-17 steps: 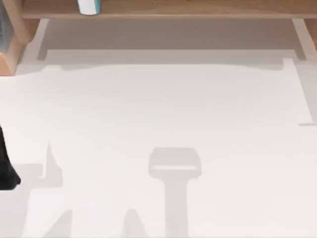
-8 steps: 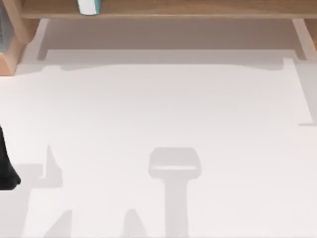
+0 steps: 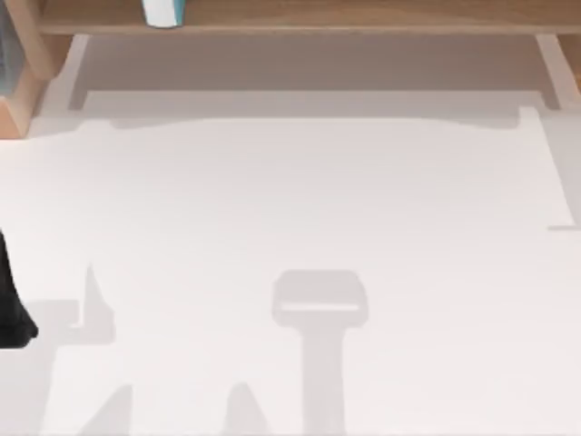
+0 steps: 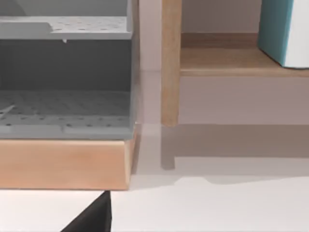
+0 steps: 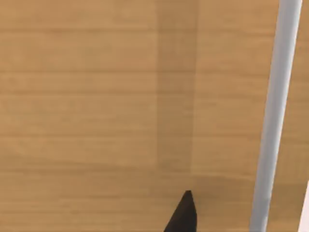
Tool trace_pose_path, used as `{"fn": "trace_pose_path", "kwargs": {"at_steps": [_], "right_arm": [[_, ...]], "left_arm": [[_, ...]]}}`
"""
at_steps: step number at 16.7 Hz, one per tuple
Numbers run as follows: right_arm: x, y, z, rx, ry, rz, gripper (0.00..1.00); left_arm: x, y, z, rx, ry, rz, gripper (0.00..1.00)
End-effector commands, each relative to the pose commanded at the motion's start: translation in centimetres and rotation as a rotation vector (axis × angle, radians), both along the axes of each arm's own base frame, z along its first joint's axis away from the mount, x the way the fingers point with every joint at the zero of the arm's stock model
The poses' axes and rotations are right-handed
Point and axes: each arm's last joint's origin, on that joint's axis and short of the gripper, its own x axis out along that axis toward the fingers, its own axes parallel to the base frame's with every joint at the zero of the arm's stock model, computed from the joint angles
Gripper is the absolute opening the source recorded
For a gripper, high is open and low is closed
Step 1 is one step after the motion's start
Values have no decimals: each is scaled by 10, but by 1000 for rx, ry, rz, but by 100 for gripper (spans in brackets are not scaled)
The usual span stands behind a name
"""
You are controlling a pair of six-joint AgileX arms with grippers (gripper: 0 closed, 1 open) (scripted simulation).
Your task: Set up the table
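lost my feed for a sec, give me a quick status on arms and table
Left arm at the table's left edge, jaws not readable. Right arm's fingertip over brown wood. Table bare white; teal-and-white container up on the wooden shelf.

The table (image 3: 300, 200) lies open across its whole middle and right, only shadows on it, so a gripper could pass freely there. Along the far edge runs a wooden shelf (image 3: 318, 16), its posts (image 3: 556, 68) standing on the table at far left and far right, with open room under the board between them. A white and teal box (image 3: 163, 11) stands on the shelf toward the left. At far left a grey rack (image 4: 65, 72) on a wooden base (image 4: 65, 164) blocks the corner. A dark shape (image 3: 11, 304), probably the left arm, stands at the left edge.
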Motion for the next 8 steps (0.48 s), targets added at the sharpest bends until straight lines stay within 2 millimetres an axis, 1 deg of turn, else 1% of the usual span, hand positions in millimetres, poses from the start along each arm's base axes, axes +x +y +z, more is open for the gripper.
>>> {"fn": "trace_pose_path", "kwargs": {"at_steps": [4, 5, 8], "right_arm": [[0, 0, 0, 0, 0, 0, 2], [0, 0, 0, 0, 0, 0, 0], [0, 0, 0, 0, 0, 0, 0]], "left_arm": [[0, 0, 0, 0, 0, 0, 100], [0, 0, 0, 0, 0, 0, 100], [0, 0, 0, 0, 0, 0, 100]]}}
